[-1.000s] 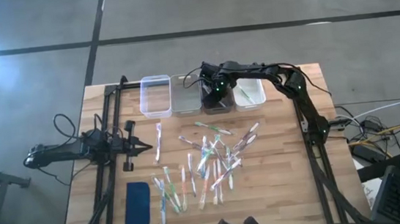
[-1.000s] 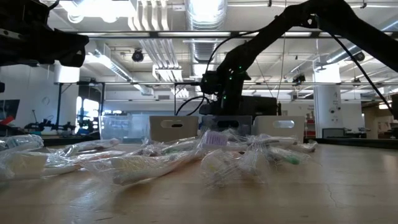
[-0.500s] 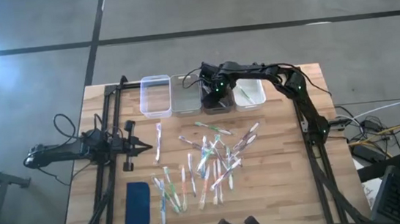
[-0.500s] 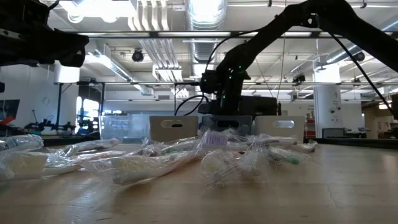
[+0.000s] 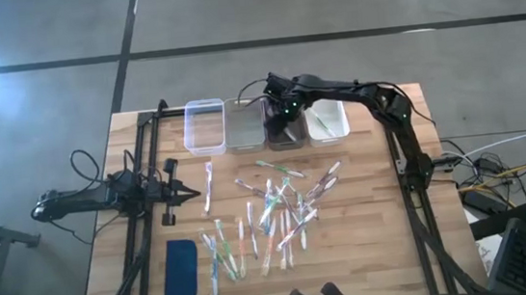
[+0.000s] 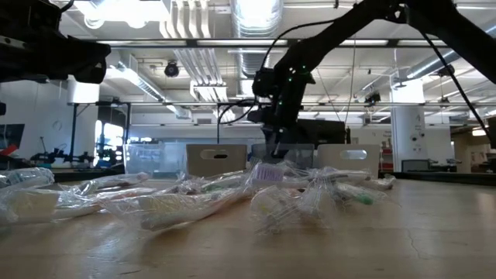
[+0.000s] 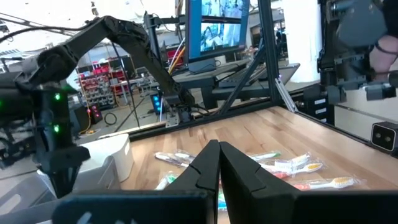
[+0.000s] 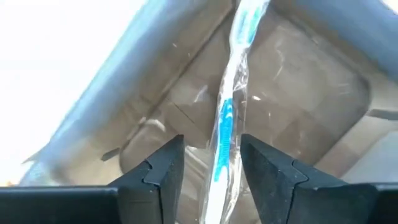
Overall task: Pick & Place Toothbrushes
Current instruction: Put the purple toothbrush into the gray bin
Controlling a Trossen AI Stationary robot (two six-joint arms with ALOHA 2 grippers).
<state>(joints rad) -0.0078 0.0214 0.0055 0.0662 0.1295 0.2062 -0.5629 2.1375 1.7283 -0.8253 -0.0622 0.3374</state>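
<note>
Low across the surface, the nearest thing is a heap of wrapped toothbrushes, crinkly film catching the light. From above they're scattered over the middle of the frame, toothbrushes lying at all angles, some crossing each other, with a blue pad lower left.

Left claw waits at mid-left of the frame, fingers pressed together, holding nothing.

Farther back, along the upper edge of the surface, sits the row of bins. The right claw is over the third bin from the left. In its wrist view the fingers stand apart with a blue brush in clear wrap lying between them, pointing down into the bin; it looks loose, not pinched, though I can't be sure it's touching neither pad.

Handling, as I judge it: these are light, stiff sticks in slick, soft film. Grab the middle of the handle, across its narrow width, not a loose end of wrapper, or it'll slide. Pick ones lying clear of their neighbours first.
</note>
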